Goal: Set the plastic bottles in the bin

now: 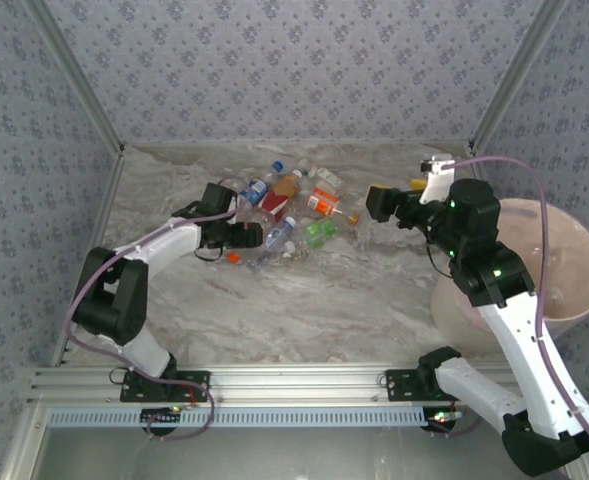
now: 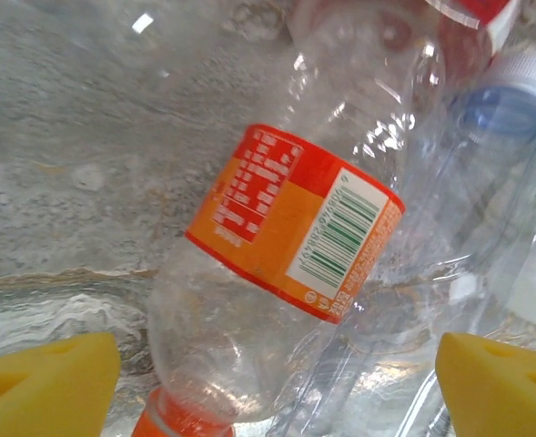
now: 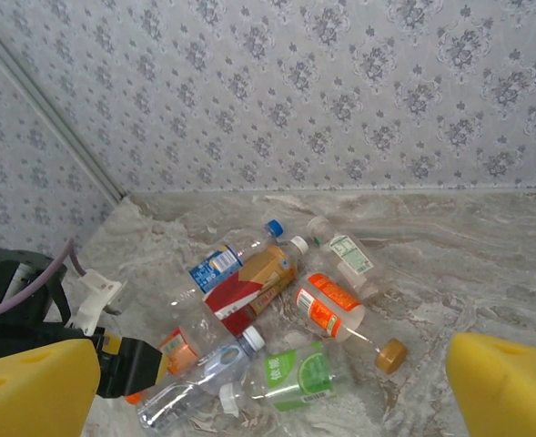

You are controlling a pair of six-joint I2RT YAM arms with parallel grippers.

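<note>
Several plastic bottles lie in a heap at the middle back of the marble table. My left gripper is down at the heap's left edge. Its yellow pads stand open on either side of a clear bottle with an orange label and an orange cap, without touching it. My right gripper hovers open and empty to the right of the heap. Below its pads lie a green-labelled bottle and an orange-and-white one. The pale pink bin stands at the right, partly hidden by the right arm.
Patterned walls and metal corner posts close in the back and sides. Bare marble tabletop lies between the heap and the arm bases. A blue-labelled bottle and a red-and-gold one lie at the heap's back.
</note>
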